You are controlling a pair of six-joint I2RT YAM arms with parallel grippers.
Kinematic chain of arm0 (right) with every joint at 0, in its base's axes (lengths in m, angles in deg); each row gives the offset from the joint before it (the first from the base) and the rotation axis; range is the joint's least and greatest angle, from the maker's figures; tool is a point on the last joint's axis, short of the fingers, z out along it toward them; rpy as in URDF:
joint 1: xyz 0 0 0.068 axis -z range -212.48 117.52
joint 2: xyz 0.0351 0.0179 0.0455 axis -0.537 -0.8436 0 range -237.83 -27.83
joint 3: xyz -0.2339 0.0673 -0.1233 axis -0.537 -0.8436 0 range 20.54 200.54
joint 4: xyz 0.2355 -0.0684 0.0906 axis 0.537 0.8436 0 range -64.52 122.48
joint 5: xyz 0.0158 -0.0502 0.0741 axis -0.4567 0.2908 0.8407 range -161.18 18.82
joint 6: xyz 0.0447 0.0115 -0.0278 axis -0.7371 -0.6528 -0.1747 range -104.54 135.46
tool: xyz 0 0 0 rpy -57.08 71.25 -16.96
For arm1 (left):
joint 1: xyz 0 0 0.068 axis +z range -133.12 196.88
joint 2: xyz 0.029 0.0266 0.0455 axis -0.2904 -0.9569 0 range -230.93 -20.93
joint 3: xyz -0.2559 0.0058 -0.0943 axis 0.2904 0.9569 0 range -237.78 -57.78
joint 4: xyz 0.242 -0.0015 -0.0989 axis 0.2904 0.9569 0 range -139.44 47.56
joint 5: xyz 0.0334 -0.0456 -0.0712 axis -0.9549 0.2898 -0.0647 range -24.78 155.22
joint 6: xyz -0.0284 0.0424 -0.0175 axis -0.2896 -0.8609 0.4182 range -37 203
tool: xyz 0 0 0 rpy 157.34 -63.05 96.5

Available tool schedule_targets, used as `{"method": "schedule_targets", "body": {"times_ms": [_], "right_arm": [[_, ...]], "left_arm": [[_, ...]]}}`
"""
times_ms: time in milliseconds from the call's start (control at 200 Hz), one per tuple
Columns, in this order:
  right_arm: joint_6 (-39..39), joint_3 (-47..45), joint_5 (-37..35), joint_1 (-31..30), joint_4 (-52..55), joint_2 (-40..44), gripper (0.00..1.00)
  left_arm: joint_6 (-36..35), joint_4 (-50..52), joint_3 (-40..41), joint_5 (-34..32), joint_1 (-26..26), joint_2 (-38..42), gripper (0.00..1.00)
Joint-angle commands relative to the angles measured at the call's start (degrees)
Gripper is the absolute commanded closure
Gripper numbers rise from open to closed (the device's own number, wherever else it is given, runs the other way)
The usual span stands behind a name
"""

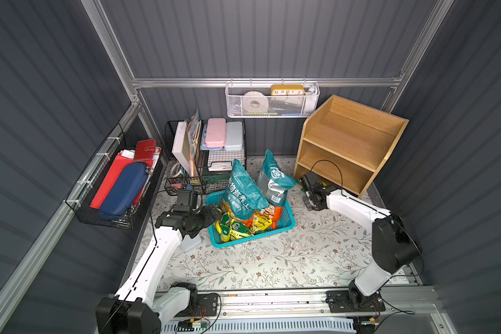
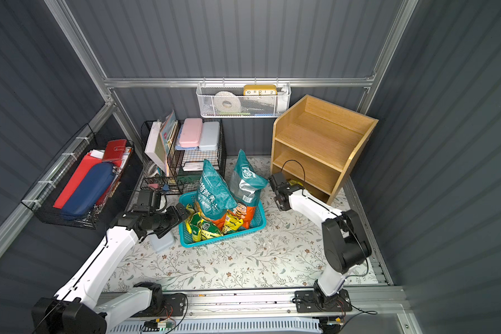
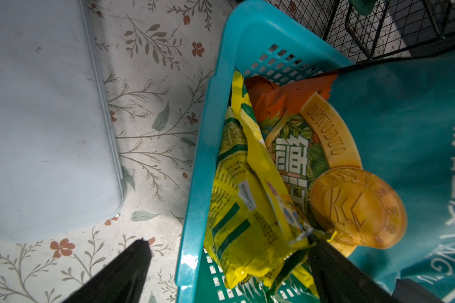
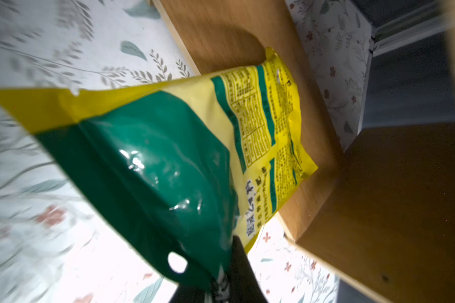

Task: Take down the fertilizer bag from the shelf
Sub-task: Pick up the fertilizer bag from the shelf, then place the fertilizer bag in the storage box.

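The fertilizer bag (image 4: 168, 157), yellow and dark green, hangs tilted with its far end on the bottom tier of the light-brown wooden shelf (image 4: 378, 210). My right gripper (image 4: 221, 283) is shut on the bag's green top edge, next to its punched hole. In both top views the right gripper (image 1: 318, 185) (image 2: 294, 184) sits at the front of the shelf's (image 1: 350, 138) (image 2: 318, 136) lowest tier, and only a yellow scrap of the bag (image 2: 297, 182) shows. My left gripper (image 3: 229, 251) (image 1: 211, 212) stands open astride the left rim of the teal basket (image 3: 205, 131), holding nothing.
The teal basket (image 1: 287, 222) holds two tall teal bags (image 1: 243, 188) and several small yellow packets (image 1: 235, 228). A pale blue box (image 1: 191, 244) lies under my left arm. A black wire rack (image 1: 203, 150) stands behind, and a white mesh wall basket (image 1: 272, 101) hangs above.
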Motion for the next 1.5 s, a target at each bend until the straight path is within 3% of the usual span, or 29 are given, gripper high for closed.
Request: {"method": "schedule_targets", "body": {"times_ms": [0, 125, 340, 580, 760, 926, 1116, 1281, 1496], "right_arm": [[-6.97, -1.39, 4.66, -0.86, 2.39, 7.3, 1.0], [-8.22, -2.84, 10.69, -0.93, 2.54, 16.73, 1.0], [-7.2, 3.11, 34.11, -1.09, 2.38, 28.25, 1.0], [-12.73, 12.35, 56.39, -1.87, -1.92, 28.65, 1.0], [-18.84, 15.34, 69.5, -6.56, -6.91, 21.72, 1.0], [-15.57, 19.24, 73.66, -14.97, -2.64, 13.96, 1.0], [-7.43, 25.27, 74.47, -16.24, 12.41, 8.6, 1.0], [0.05, 28.65, 64.05, -15.94, 28.43, 8.11, 1.0], [-2.25, 26.77, 55.27, -12.76, 35.18, 10.42, 1.0]], "left_arm": [[0.38, -0.67, -0.36, 1.28, -0.12, 0.21, 0.01], [0.66, -1.01, 0.28, 1.85, -0.12, 0.31, 0.01], [1.17, -1.87, 0.42, 2.26, -0.08, -0.19, 0.0], [1.42, -1.83, 0.46, 2.62, -0.12, -0.17, 0.0], [1.31, -1.2, 0.72, 1.94, -0.12, 0.86, 0.01], [1.26, -0.6, 1.09, 1.35, -0.12, 1.68, 0.0], [0.5, 0.42, 0.84, 0.64, -0.12, 2.12, 0.0], [0.5, 0.06, 1.47, 0.28, -0.12, 2.51, 0.01], [0.84, -0.58, 1.53, 1.3, -0.12, 1.57, 0.01]]}}
